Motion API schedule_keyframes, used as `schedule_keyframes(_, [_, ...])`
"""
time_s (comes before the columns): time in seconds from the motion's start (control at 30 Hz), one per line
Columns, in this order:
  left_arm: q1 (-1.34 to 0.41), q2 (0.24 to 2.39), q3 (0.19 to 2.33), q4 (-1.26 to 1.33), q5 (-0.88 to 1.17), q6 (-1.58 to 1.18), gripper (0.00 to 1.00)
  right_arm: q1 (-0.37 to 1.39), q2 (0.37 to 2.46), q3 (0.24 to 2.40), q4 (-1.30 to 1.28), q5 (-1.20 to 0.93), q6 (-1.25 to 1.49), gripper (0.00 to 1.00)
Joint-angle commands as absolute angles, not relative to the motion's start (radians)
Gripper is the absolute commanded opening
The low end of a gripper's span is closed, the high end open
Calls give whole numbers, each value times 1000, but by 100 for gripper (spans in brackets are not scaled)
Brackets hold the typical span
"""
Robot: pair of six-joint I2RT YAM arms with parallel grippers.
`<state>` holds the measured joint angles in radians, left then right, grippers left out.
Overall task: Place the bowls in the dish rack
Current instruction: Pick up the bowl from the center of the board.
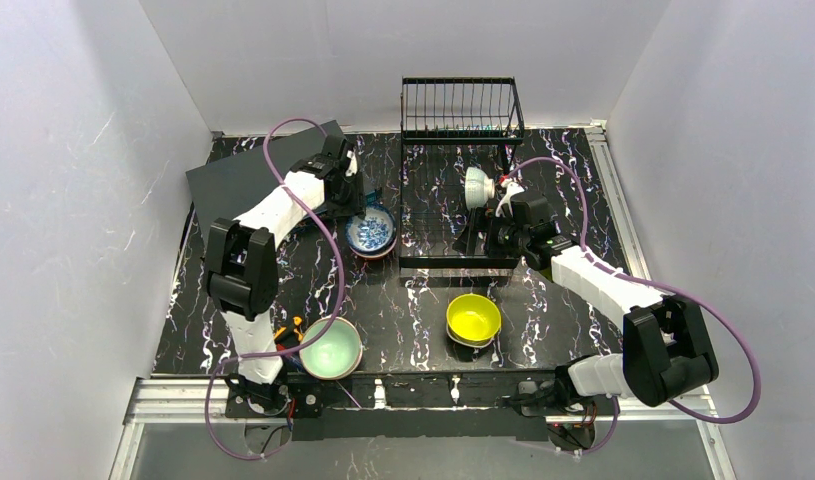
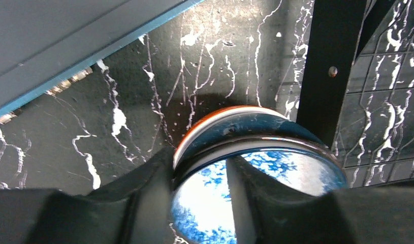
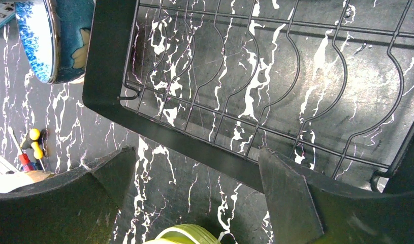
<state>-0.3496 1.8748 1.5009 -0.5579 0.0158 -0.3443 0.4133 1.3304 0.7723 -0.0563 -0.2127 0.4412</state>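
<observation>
Fingers (image 2: 144,198) of the left gripper (image 2: 197,160) straddle the rim of the blue-and-white patterned bowl (image 2: 296,162), one inside, one outside, not yet pinching, seemingly readying a lift. The dish rack (image 2: 321,61) stands just beside them. Over its near frame, the right gripper (image 3: 194,152) hangs spread wide, empty.

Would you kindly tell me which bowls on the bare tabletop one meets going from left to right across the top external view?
The mint-green bowl → blue-and-white patterned bowl → yellow bowl.
</observation>
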Motion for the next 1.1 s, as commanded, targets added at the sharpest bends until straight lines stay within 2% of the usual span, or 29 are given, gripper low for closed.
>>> schedule_keyframes(0.0, [-350, 1835, 1517, -562, 65, -337, 31, 409, 1304, 813, -60, -215, 436, 99])
schedule_keyframes(0.17, [-350, 1828, 1520, -562, 63, -326, 0, 409, 1294, 824, -65, -210, 433, 99])
schedule_keyframes(0.7, [-349, 1689, 1502, -549, -19, -251, 0, 408, 1295, 870, -82, -242, 441, 99])
schedule_keyframes(1.07, [-349, 1560, 1408, -431, 60, -234, 0, 409, 1291, 900, -79, -272, 456, 99])
